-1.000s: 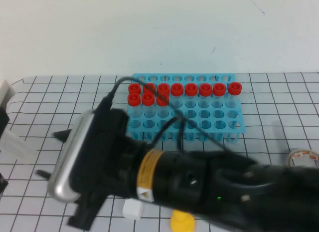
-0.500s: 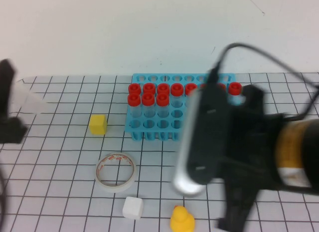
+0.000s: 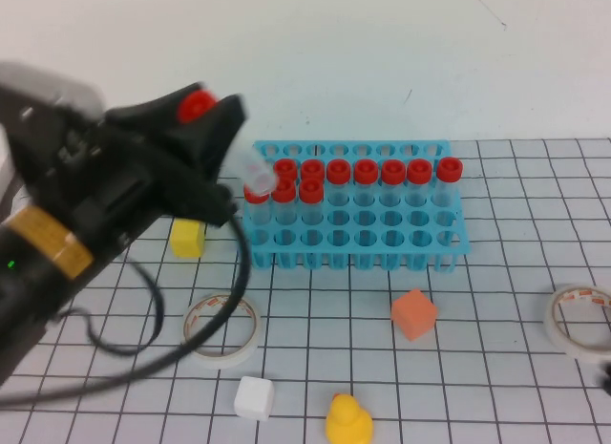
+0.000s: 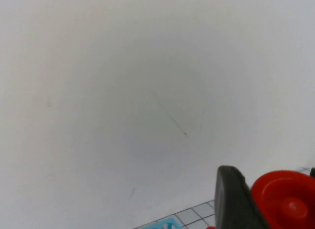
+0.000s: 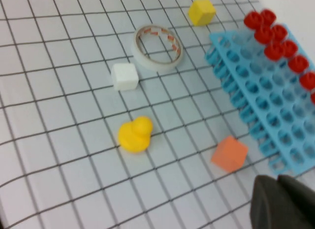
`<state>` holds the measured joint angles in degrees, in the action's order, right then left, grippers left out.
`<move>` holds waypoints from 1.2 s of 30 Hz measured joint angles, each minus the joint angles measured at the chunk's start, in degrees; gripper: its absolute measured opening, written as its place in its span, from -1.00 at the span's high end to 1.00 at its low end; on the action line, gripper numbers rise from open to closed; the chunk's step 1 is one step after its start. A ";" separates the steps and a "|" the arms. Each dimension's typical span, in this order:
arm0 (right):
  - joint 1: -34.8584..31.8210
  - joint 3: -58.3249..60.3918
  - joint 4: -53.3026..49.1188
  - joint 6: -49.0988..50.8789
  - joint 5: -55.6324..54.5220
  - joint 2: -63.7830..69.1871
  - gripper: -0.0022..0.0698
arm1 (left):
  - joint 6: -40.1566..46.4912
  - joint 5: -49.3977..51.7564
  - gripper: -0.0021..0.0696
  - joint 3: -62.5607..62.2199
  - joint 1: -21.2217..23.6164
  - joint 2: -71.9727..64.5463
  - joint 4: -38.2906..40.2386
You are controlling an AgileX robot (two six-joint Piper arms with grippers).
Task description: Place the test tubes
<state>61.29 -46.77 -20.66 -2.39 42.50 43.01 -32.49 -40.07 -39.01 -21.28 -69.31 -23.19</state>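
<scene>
Left arm holds a capped tube up by the rack; the right arm has swung clear.

High view: the right arm that blocked the right half a moment ago is gone, uncovering the orange cube (image 3: 413,313), and the left arm has come in over the tabletop's (image 3: 496,368) left side. The left gripper (image 3: 212,110) has its jaws clamped on a red-capped test tube (image 3: 198,105), held in the air just off the left end of the blue rack (image 3: 382,236), which stands mid-tabletop toward the far edge. Left wrist view: the red cap (image 4: 288,202) sits against a dark finger (image 4: 231,199), with a white wall (image 4: 147,91) behind. Right wrist view: the right gripper (image 5: 279,189) hangs above the near-right part, jaws pressed together and empty, over the orange cube (image 5: 229,153), the yellow duck (image 5: 134,135) and the rack (image 5: 275,111).
</scene>
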 joint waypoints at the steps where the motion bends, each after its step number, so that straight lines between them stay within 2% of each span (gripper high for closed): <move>1: 0.00 2.16 0.12 1.04 -0.10 -2.83 0.93 | -2.63 -0.17 0.22 -1.66 0.00 -1.29 -2.87; 7: 0.00 9.97 0.12 4.15 0.12 -17.81 0.93 | -10.76 -1.47 0.22 -10.34 -0.11 -8.69 -13.17; 12: 0.00 11.84 0.12 4.52 0.58 -25.04 0.94 | -12.41 -1.57 0.22 -15.86 -0.11 -14.88 -14.67; 18: 0.00 12.80 0.12 4.62 0.91 -26.73 0.94 | -12.70 -0.77 0.22 -21.37 -1.15 -22.72 -15.65; 29: 0.00 12.80 0.12 4.62 2.47 -26.73 0.94 | -3.94 0.80 0.22 -23.87 -2.38 -32.21 -15.67; 32: 0.00 12.80 0.12 4.62 2.60 -26.73 0.94 | 1.36 0.95 0.22 -25.25 -2.46 -36.30 -13.63; 36: 0.00 12.80 0.12 4.62 2.70 -26.73 0.94 | 2.88 0.95 0.22 -26.92 -2.46 -39.35 -11.52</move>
<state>61.29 -33.97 -20.55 2.23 45.20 16.28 -29.61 -39.12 -65.93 -23.74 -108.66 -34.71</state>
